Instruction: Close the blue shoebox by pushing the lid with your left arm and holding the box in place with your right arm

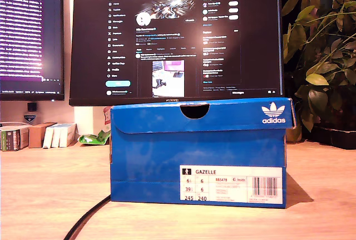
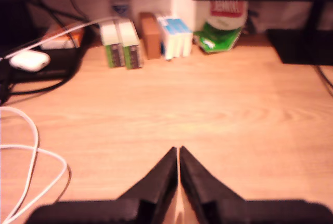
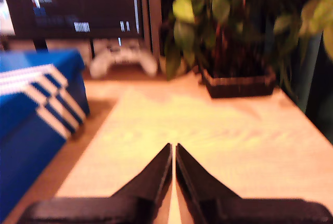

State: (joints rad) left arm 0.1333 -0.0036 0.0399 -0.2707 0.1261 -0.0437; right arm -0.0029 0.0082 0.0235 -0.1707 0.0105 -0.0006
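Observation:
A blue shoebox [image 1: 197, 153] stands on the wooden desk in the middle of the exterior view, its lid [image 1: 203, 114] down over the top with a white trefoil logo at one end. Neither arm shows in the exterior view. In the first wrist view my first gripper [image 2: 178, 150] is shut with nothing in it, over bare desk, and the box is out of that picture. In the second wrist view my second gripper [image 3: 173, 146] is shut and empty, with the striped side of the blue shoebox [image 3: 36, 109] a short way off to one side.
Two monitors [image 1: 175, 39] stand behind the box. A potted plant [image 1: 322, 56] fills the exterior view's right. Small boxes [image 2: 143, 39] and a green packet [image 2: 221, 34] line the back of the desk. White cables [image 2: 26, 156] and a game controller [image 3: 122, 57] lie nearby.

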